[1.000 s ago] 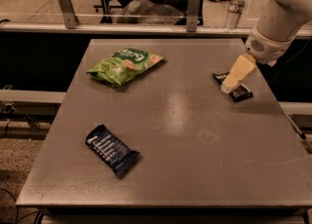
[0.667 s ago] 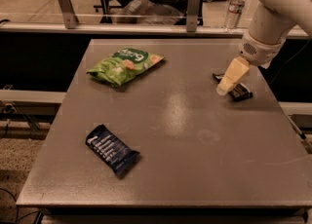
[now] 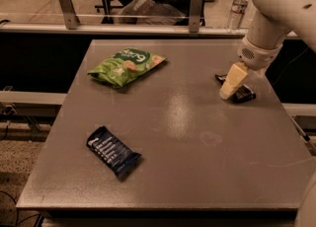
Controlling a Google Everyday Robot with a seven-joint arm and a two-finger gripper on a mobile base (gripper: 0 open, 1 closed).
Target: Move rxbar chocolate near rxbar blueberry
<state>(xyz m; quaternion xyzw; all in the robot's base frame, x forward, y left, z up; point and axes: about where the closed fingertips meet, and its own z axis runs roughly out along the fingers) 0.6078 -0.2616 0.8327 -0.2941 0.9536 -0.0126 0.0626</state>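
The black rxbar chocolate [image 3: 242,93] lies flat near the table's right edge, partly hidden behind my gripper. My gripper [image 3: 231,84] hangs over its left part, its cream fingers pointing down at the bar. The dark blue rxbar blueberry [image 3: 112,151] with white lettering lies at the front left of the table, far from the black bar and the gripper.
A green chip bag [image 3: 127,65] lies at the back left of the grey table [image 3: 187,137]. A glass barrier with metal posts [image 3: 195,1] runs behind the table. A water bottle [image 3: 238,8] stands behind it, and a seated person is beyond.
The arm has shifted slightly left and the gripper has come down lower over the black bar. The bars and the bag have not moved.
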